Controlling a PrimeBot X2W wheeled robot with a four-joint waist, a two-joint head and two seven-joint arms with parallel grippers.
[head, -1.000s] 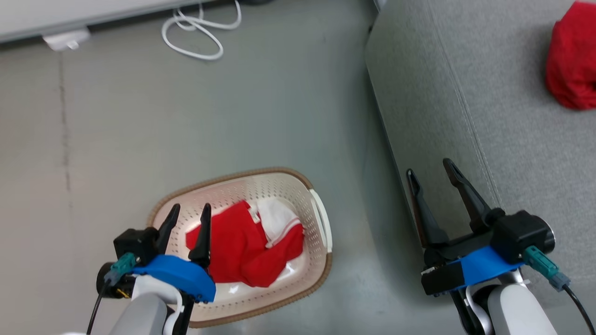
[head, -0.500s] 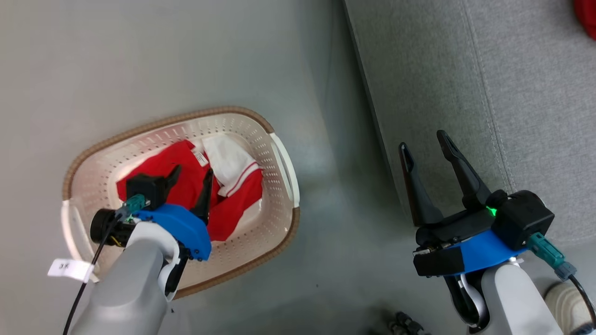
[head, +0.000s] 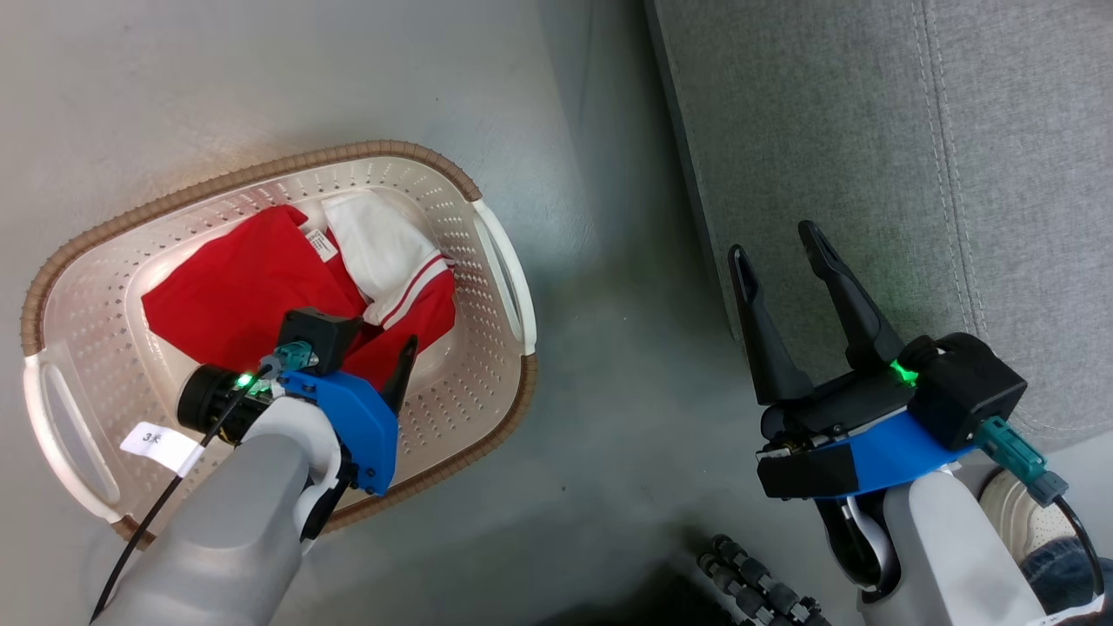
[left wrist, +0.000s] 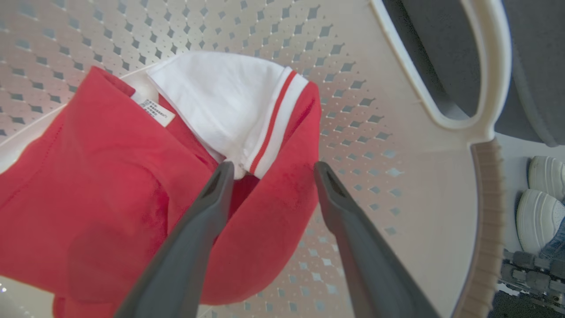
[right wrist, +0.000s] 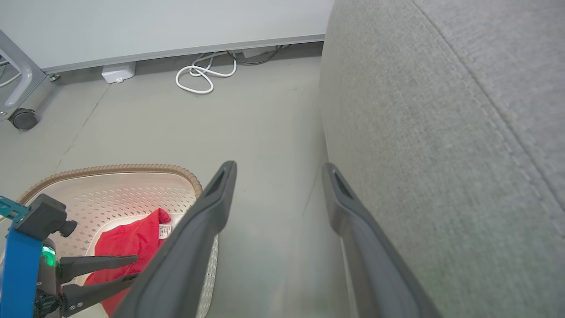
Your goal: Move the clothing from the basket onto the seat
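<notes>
Grey floor (head: 609, 391), head view: basket (head: 261, 169) at lower left, holding the clothing (head: 235, 287), a red heap with a white striped panel (head: 374, 248) on the side toward the seat (head: 869, 130). Left gripper (head: 376, 337) down inside the basket, over the heap's near edge; fingers spread, grasping nothing. Right gripper (head: 774, 243) well apart from the basket, beside the seat's front edge, fingers likewise released and empty. Left arm plainly the nearer. One left finger masked by the wrist camera block.

Left wrist view: fingertips straddling a red fold just below the striped hem; cloth ahead of and between the fingers, bulk of the heap running off to the left. Contact with fabric not resolvable. Lower layers hidden; garment count unclear. Pale shoes (left wrist: 543, 194) beyond the rim.

Right wrist view: seat flank at right, basket at lower left, partly cut off by own finger.

Judgement: short further descent, then closing on the fold.
</notes>
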